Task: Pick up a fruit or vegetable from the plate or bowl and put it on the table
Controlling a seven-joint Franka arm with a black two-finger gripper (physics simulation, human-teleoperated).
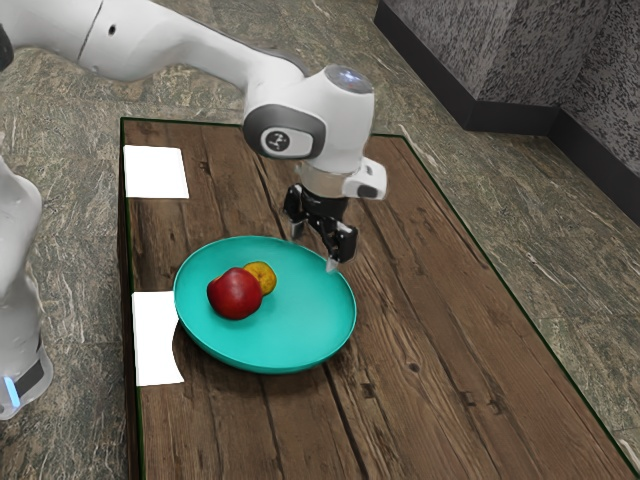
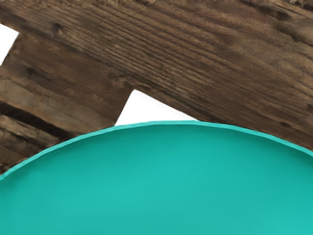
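Exterior view: a round teal plate [image 1: 305, 335] w/ a raised rim sits on a brown wood-plank table [image 1: 440, 390]. Two pcs. of fruit are in the plate, both off its middle toward the exterior view's left: a big glossy red fruit [image 1: 234, 295] and, partly hidden behind it, a smaller orange-yellow fruit [image 1: 262, 276]. Can't tell if the two touch. A white arm [image 1: 180, 45] comes in from the exterior view's upper left, ending in a black gripper [image 1: 314, 247] at the plate's far rim, on the side toward the exterior view's right. The gripper is open, its two fingers spread apart w/ nothing held btwn them; both fruits are apart from it. Can't tell if a fingertip touches the rim. One white sheet [image 1: 156, 340] is just beside the plate on the exterior view's left, its edge partly hidden by the rim; a second white sheet [image 1: 155, 172] lies farther off, beyond the plate's upper left. Past the table, in the bkgd. well apart from the plate: gray stone-look floor [image 1: 60, 110] and a mottled gray wall [image 1: 445, 40] w/ dark baseboard [image 1: 510, 117].

Wrist view: smooth, empty-looking pt. of the plate's inside, w/ its curved rim. Just outside the rim, a white sheet's corner on the wood; another white corner lies farther from the plate.
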